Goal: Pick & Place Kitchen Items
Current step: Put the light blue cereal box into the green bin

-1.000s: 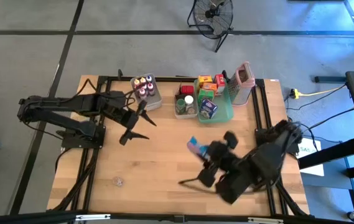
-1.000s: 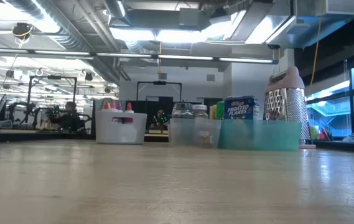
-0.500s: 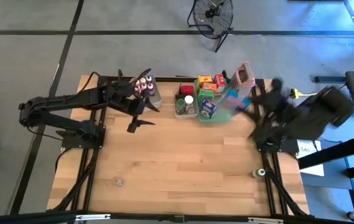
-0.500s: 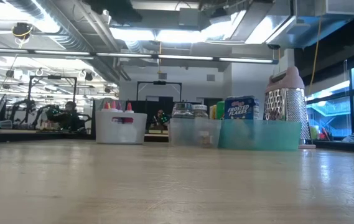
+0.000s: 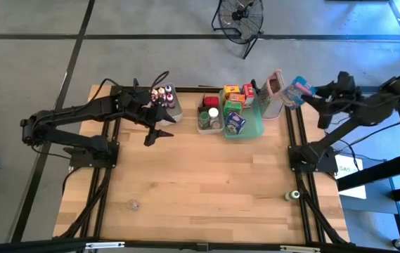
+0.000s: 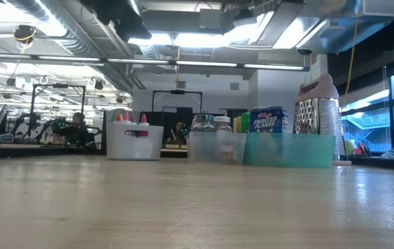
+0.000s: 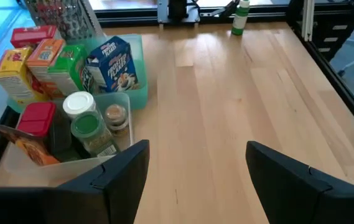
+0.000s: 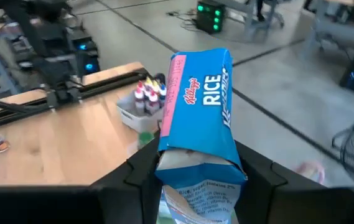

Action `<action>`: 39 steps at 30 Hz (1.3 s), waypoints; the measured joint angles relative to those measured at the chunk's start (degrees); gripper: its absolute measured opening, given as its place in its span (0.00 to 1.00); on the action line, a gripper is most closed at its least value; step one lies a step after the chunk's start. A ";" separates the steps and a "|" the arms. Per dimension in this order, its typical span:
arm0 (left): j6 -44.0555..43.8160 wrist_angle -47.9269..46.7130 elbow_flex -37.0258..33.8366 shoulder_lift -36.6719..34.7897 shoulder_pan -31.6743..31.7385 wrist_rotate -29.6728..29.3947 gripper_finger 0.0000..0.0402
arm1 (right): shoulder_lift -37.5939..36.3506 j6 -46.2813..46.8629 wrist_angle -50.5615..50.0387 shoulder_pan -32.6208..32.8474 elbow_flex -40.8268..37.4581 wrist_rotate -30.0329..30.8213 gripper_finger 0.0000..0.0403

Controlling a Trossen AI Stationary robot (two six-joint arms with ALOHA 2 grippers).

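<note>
High view: right pincer [image 5: 305, 92] carried blue box [image 5: 299, 89] near table's far-right corner.

Two black jointed arms [image 5: 73, 119] with trailing cables and broad dark fingers [image 7: 117, 171].

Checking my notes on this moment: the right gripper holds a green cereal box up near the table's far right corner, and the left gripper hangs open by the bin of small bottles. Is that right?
Not quite: the box in the right gripper is blue with a pink edge, a Rice Krispies box, not green, as the right wrist view shows. The rest stands: it is near the far right corner, and the left gripper hangs open by the clear bin of small bottles.
</note>
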 joint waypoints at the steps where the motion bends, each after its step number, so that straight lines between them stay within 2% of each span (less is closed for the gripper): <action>1: -0.07 0.01 0.00 0.00 0.00 0.02 0.66 | -2.35 1.78 0.66 -0.01 -3.63 0.37 0.37; 4: -0.81 0.08 0.00 0.00 0.00 -0.01 0.65 | -9.10 3.50 5.51 0.00 -14.36 0.17 0.37; 8: -0.83 0.14 0.00 0.00 0.00 -0.61 0.65 | -17.03 0.93 15.82 0.04 -27.16 -0.58 0.36; 15: 0.53 0.72 0.00 0.42 0.00 -1.12 0.65 | -28.26 -11.73 35.26 0.07 -42.42 -3.51 0.35; 21: 0.72 4.02 0.00 2.23 0.00 -1.55 0.65 | -35.17 -26.77 47.81 0.07 -47.94 -8.73 0.35; 26: 0.95 7.91 0.00 4.85 0.00 -1.76 0.65 | -39.34 -34.35 52.31 0.07 -50.45 -10.45 0.35; 31: 0.84 9.27 0.00 7.67 0.00 -1.70 0.65 | -41.43 -37.10 53.47 0.07 -52.82 -10.55 0.35; 39: 1.50 10.07 0.00 9.69 0.00 0.13 0.65 | -41.45 -35.09 57.12 0.04 -57.90 -10.54 0.35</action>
